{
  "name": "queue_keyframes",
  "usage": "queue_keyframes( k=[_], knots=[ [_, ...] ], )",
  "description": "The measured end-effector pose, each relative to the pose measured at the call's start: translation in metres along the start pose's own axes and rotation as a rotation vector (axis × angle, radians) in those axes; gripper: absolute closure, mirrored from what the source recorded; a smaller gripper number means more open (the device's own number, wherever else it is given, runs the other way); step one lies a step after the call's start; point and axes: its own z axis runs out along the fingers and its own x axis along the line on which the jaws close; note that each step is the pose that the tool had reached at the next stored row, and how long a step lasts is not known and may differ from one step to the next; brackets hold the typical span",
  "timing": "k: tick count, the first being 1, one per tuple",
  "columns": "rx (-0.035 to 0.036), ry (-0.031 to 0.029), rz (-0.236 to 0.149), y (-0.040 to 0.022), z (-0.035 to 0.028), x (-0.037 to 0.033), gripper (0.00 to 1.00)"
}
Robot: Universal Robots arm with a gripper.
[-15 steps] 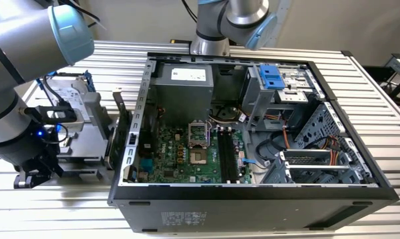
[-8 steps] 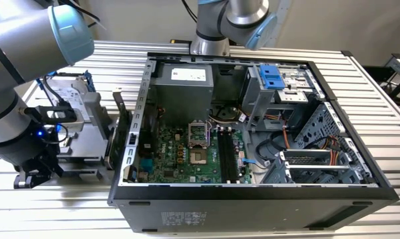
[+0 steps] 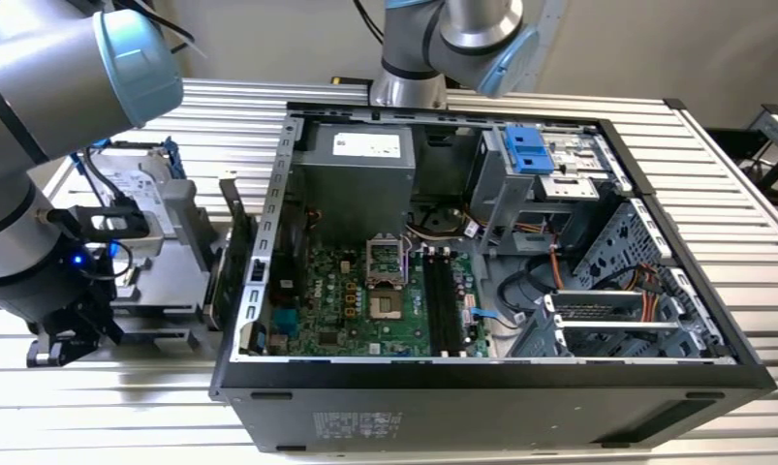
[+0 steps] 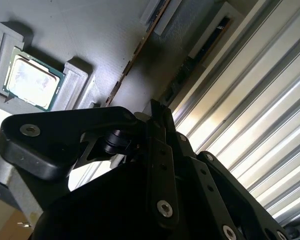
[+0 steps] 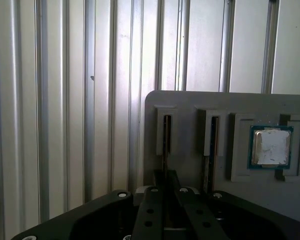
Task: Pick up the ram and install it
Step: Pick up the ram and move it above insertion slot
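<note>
The ram (image 5: 166, 135) stands on edge in a slot of the grey holder (image 5: 190, 105). The gripper (image 5: 165, 181) sits in line with it; clamped or not, I cannot tell. It looks light, stiff and fragile, so hold its flat sides near the free edge. A second stick (image 5: 212, 140) crowds the holder's next slot, with a processor (image 5: 270, 147) beyond.

— What do we count on the grey holder (image 5: 190, 107)?
— Two upright slots (image 5: 166, 112), two ram sticks (image 5: 165, 145) standing in them, and one processor (image 5: 270, 146) beside them.
— And next to the holder?
— We make it one open computer case (image 3: 492, 383), holding one motherboard (image 3: 362, 310) and one blue bracket (image 3: 528, 150).
</note>
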Motion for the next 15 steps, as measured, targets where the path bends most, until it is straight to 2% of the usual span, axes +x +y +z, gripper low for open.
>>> queue_keyframes(
  k=[7, 15],
  knots=[
    [0.0001, -0.0001, 0.000, 0.0000, -0.0004, 0.0001, 1.00],
    [0.0000, 0.0000, 0.000, 0.0000, -0.0054, -0.0002, 1.00]
  ],
)
